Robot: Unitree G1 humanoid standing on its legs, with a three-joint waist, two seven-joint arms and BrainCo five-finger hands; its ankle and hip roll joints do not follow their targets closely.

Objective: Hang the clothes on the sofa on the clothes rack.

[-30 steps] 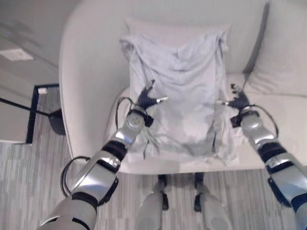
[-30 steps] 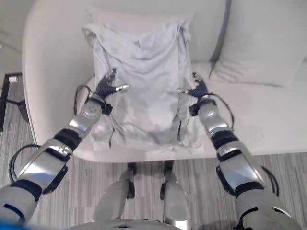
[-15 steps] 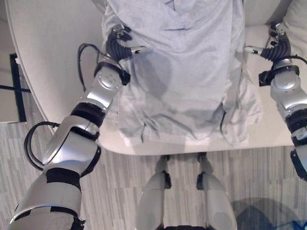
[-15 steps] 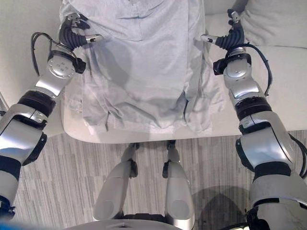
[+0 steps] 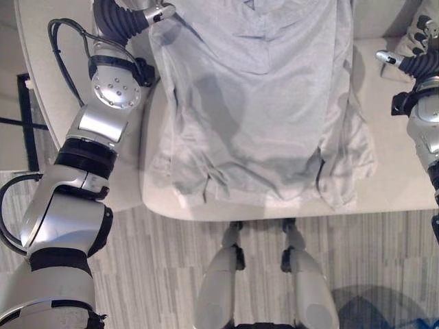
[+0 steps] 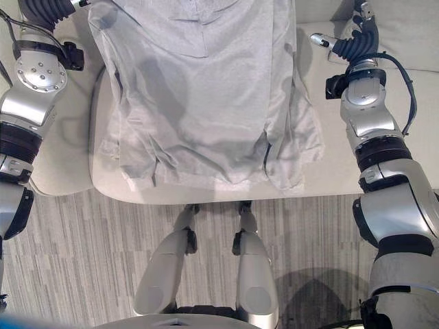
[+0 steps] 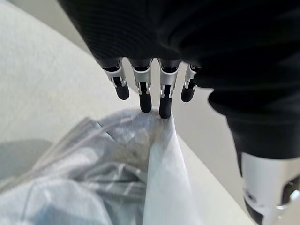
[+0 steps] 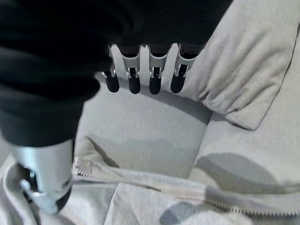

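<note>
Pale grey garment lies spread flat over the seat of the cream sofa, its hem lying just short of the front edge toward 6 o'clock. A zipper edge shows along the garment's right side in the right wrist view.

Left robot hand sits at the garment's 10 o'clock corner: fingers straight and relaxed, dark tips just touching a raised fold of the cloth, nothing gripped.

Right robot hand hovers at about 2 o'clock, off the garment's right edge over bare sofa seat, fingers extended and holding nothing. A sofa cushion lies just beyond its fingertips.

Striped grey floor lies in front of the sofa.
</note>
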